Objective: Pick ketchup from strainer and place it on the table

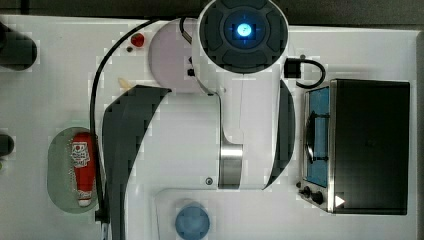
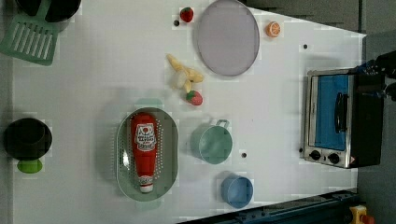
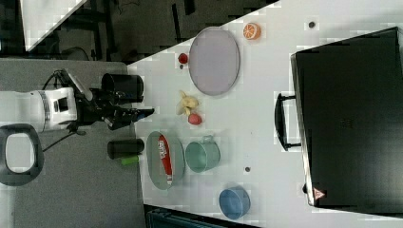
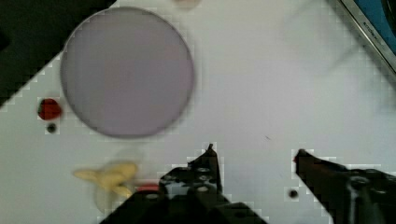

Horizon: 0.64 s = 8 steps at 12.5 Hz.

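in strainer (image 2: 122,154): ketchup (image 2: 144,149) lying flat | end effector (image 4: 254,154): fingers apart, empty

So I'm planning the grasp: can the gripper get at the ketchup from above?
Probably yes. The ketchup lies flat and uncovered in the strainer, nothing on top, and the gripper is open and empty.

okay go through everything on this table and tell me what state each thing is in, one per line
ketchup: lying on its side in the strainer, cap on
strainer: upright on the table, holding the ketchup
gripper: open, empty
green mug: upright
blue cup: upright
toaster oven: door shut
lilac plate: bare
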Tool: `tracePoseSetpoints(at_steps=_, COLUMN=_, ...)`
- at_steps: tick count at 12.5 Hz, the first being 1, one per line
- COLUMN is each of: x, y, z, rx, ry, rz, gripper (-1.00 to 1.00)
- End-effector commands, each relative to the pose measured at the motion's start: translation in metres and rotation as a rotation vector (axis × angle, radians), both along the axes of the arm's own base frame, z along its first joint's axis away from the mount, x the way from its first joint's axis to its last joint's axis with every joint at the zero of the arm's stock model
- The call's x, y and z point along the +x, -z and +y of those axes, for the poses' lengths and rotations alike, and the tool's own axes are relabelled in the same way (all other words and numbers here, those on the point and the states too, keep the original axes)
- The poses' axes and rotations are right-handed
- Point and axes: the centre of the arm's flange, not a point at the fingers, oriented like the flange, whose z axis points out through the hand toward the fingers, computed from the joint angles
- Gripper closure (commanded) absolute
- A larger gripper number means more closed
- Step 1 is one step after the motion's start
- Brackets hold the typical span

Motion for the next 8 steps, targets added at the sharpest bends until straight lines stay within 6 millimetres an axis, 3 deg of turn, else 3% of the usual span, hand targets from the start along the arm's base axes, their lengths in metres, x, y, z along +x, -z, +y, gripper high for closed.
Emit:
tracePoseSetpoints(at_steps=1, x=-0.075, y=-0.038, z=-0.023, rx=0.022, ry=0.103, rz=0.035, gripper=-0.58)
tracePoseSetpoints(at_steps=3, x=-0.073, y=-0.036, z=-0.003, rx=0.021, ry=0.066, rz=0.039, gripper=-0.99)
tracePoseSetpoints(at_steps=5, x=-0.071, y=-0.03, z=0.041, rx=0.015, ry=-0.016, rz=0.047, gripper=-1.0)
tracePoseSetpoints(at_steps=8, x=-0.073, y=-0.014, z=0.13, rx=-0.004, ry=-0.181, rz=0.049, gripper=-1.0)
